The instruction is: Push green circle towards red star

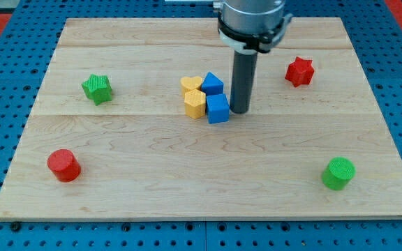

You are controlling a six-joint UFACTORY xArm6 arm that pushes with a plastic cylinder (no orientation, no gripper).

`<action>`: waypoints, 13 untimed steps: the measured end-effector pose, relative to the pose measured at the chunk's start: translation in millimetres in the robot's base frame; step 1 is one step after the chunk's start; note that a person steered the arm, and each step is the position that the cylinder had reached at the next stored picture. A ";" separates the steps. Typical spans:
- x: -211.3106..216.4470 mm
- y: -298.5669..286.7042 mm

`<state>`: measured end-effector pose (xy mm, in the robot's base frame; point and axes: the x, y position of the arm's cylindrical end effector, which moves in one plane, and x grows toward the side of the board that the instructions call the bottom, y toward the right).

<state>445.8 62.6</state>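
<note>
The green circle [338,172] lies near the board's bottom right corner. The red star [299,71] lies at the upper right. My tip [240,111] rests on the board near the middle, just right of a blue cube [218,109], touching or almost touching it. The tip is far from the green circle, up and to its left, and left of and below the red star.
A cluster sits left of the tip: a blue triangle block [212,84], a yellow heart [192,85], a yellow hexagon [195,104] and the blue cube. A green star [97,88] lies at the left. A red circle [63,165] lies at the bottom left.
</note>
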 end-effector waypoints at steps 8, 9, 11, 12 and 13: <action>140.2 134.8; 126.9 134.8; 96.7 134.8; 73.9 134.8; 54.6 134.8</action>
<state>500.4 197.4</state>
